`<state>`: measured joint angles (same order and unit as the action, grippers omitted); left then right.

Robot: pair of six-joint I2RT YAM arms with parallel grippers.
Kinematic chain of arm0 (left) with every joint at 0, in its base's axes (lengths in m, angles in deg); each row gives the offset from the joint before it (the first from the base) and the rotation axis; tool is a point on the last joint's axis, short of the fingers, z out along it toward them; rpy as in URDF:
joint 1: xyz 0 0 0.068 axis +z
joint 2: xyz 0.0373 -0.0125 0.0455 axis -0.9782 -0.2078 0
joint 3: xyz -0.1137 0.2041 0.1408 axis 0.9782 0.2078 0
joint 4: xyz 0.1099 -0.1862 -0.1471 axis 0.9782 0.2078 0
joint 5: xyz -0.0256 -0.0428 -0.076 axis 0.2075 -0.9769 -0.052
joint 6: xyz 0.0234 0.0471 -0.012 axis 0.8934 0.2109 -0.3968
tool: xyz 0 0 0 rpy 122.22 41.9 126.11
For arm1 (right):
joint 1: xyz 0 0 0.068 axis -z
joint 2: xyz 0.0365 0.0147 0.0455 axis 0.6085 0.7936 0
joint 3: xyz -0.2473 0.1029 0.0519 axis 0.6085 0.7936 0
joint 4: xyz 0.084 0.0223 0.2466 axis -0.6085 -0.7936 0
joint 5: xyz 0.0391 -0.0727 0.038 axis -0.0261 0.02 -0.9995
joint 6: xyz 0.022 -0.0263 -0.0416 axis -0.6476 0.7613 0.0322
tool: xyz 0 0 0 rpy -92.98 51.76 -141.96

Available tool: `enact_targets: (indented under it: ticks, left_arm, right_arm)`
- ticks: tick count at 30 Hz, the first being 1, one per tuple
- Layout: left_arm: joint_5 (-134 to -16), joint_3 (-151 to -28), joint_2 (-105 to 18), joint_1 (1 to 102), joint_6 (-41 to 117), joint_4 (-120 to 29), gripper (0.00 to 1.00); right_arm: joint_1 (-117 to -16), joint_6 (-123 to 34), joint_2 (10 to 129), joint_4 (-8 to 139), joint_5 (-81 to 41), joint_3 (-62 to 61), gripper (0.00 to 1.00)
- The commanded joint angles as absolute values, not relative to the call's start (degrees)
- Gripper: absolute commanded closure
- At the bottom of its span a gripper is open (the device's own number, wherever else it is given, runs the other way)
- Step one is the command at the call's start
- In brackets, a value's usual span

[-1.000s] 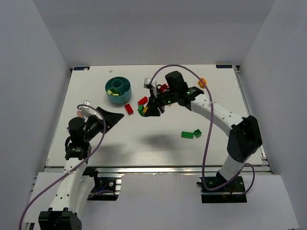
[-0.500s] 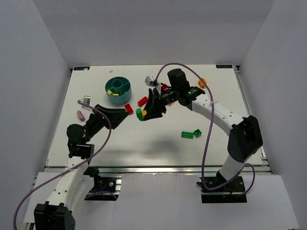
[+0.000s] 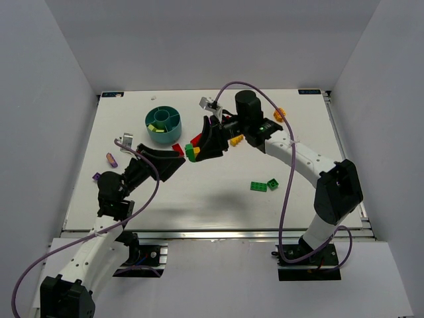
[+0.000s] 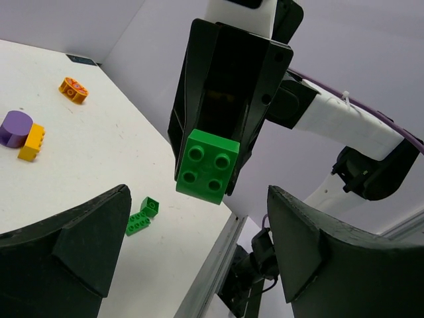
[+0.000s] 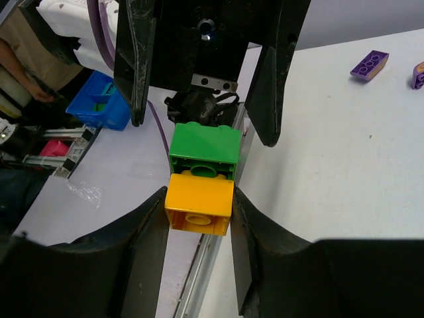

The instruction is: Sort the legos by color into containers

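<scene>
Green brick clipped onto yellow brick, off the counter just right of the teal cup.

Left claw, spread and empty, has swung in from the near-left over the last second. It now faces the green end, which lines up with its gap (not gripped yet).

Cup shows yellow in one compartment.

Right claw, pinching the yellow half, has lifted the pair to meet it.

Reads as a pull-apart, so each colour can drop separately.

Green plate and orange lego are unsorted, further right.
</scene>
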<state>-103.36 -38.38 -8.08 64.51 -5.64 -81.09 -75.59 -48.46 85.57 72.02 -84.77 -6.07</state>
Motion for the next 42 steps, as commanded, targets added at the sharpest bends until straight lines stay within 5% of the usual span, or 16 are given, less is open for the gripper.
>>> enact_targets:
  ticks: [1,17,31,33,37,42]
  left_arm:
    - [-102.5,-40.6,-8.5,63.9,-4.1,-81.5,0.08]
    - [-103.7,-40.8,-11.7,62.4,-5.3,-84.7,0.16]
    - [-105.9,-41.1,-13.8,61.8,-7.7,-87.1,0.70]
    - [-106.1,-42.0,-13.5,61.8,-6.2,-85.6,0.88]
    - [-105.6,-44.7,-12.5,61.8,-1.0,-77.7,0.99]
    - [-105.1,-48.8,-12.7,64.6,3.6,-68.4,1.00]
  right_arm:
    - [-75.8,-53.9,85.8,78.4,-86.0,-4.6,1.00]
    - [-78.0,-58.9,87.9,84.4,-85.3,-3.9,1.00]
    - [-78.0,-60.0,89.5,86.0,-85.3,-3.6,1.00]
    - [-77.7,-59.9,89.1,86.0,-85.4,-3.1,1.00]
    - [-76.2,-58.9,88.3,85.6,-85.8,-1.6,1.00]
    - [-73.5,-55.1,87.0,81.8,-85.7,-0.8,1.00]
